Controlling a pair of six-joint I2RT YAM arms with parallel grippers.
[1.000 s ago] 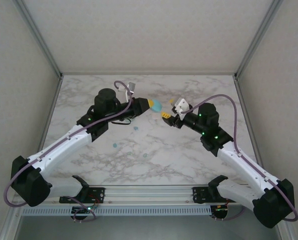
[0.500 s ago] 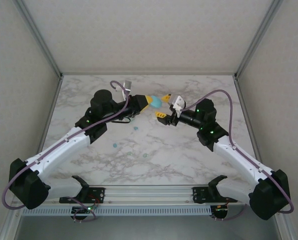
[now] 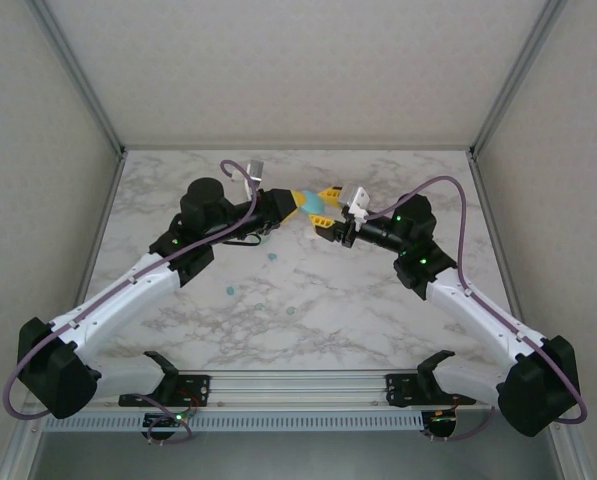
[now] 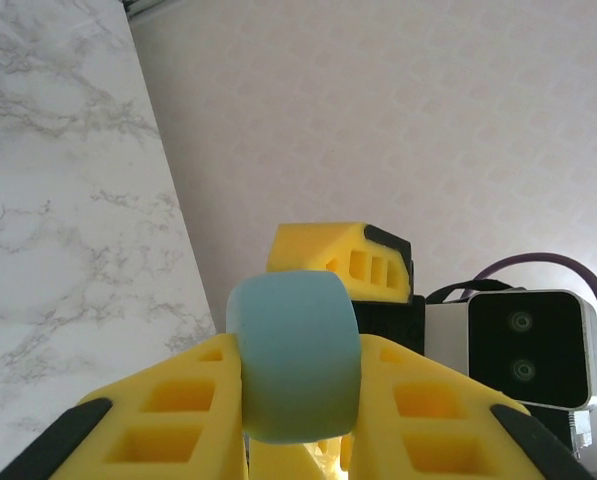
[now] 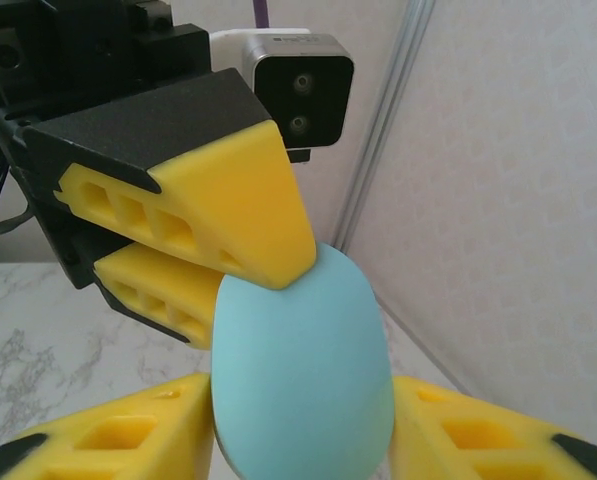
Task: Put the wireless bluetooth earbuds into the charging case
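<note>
Two claws, one charging case point(image 3: 315, 204): my left claw point(image 3: 304, 206) clamps one end, my right claw point(image 3: 326, 209) is closing on the opposite end, its long axis running between us.

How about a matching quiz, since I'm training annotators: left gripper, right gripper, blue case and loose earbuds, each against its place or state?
1 left gripper
2 right gripper
3 blue case
4 teal earbuds

a lying loose on the marble table
b held up off the table
c shut on the case
d fingers either side of the case's free end

Pairs: 1-c, 2-d, 3-b, 4-a.
</note>
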